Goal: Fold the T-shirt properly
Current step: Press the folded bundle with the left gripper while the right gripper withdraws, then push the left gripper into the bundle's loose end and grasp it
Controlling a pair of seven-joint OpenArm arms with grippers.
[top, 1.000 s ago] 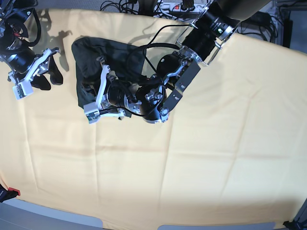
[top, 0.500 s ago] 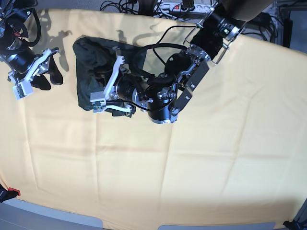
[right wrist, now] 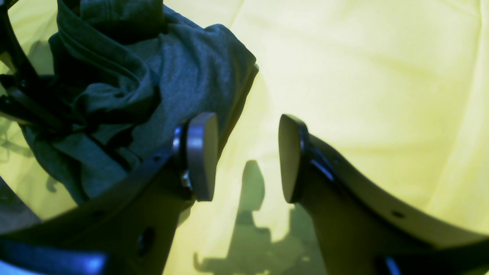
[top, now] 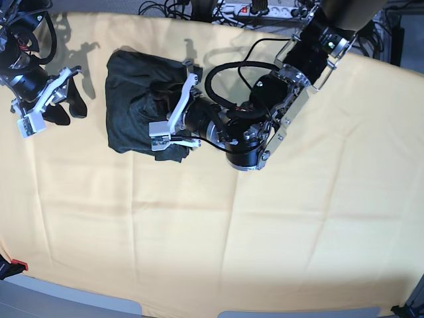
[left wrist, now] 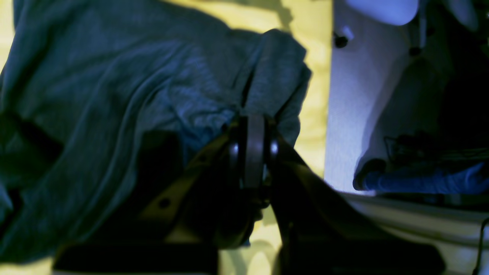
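While the table [top: 298, 225] is draped all over in a yellow cloth [top: 199, 252] with faint crease lines, only its far part is occupied. The T-shirt [top: 136, 99], a dark teal-grey heathered knit, is seen bunched into a rumpled heap on the cloth, and it lies directly at the left jaws and well apart from the right jaws.

The left arm [top: 291, 73] is stretched in from the far edge, with black cables looped over it, and its wrist is held well up over the near edge of the heap. In the left wrist view, the left gripper [left wrist: 252, 143] is seen pressed together on a raised fold of the T-shirt [left wrist: 114, 107]; the fabric is pinched between the pads and stands up beyond them as a narrow ridge, while the rest of the garment is spread to one side of the jaws in soft wrinkles. Yellow cloth [left wrist: 317, 88] is visible just past the pinched fold.

The right gripper [top: 50, 99] is held off to the side of the heap, above bare cloth. In the right wrist view, its jaws [right wrist: 246, 156] are shown standing apart with nothing between them; only yellow cloth [right wrist: 363, 76] and their own shadow are seen in the gap. The T-shirt [right wrist: 153, 84] is seen beyond one finger [right wrist: 200, 152], not touched by it.
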